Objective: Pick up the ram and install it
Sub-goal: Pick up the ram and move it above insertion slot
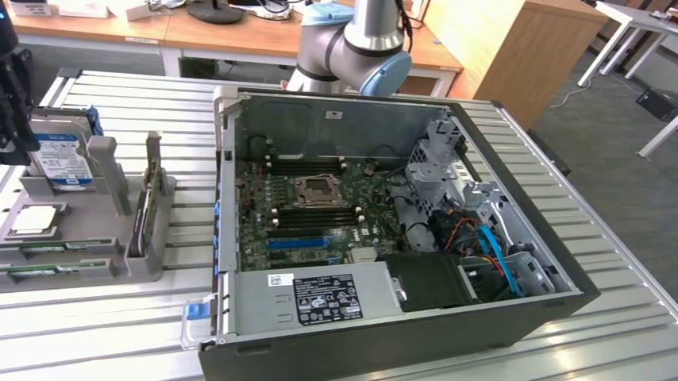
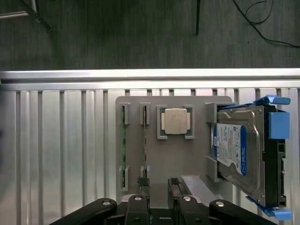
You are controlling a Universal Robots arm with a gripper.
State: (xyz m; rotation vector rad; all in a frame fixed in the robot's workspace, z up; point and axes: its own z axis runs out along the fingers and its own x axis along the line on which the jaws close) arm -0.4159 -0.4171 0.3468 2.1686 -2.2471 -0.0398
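The slatted metal table [image 1: 106, 317] carries an open computer case [image 1: 350, 349], well apart from the jaws. Its motherboard [image 1: 366, 178] has memory slots [image 1: 302, 168] that look empty, so I judge nothing is installed yet. Under the jaws lies a grey holder [image 2: 183, 154] with a hard drive [image 2: 234, 150], a processor chip [image 2: 175, 121] and two green sticks. The gripper [image 2: 158, 185] hangs above this holder, jaws only partly open, nothing between them. The ram [image 2: 144, 145] rests in its clips, one end just beside one fingertip [image 2: 143, 185]; the other stick [image 2: 123, 145] lies farther from the jaws. Picking up and installing are both left to do
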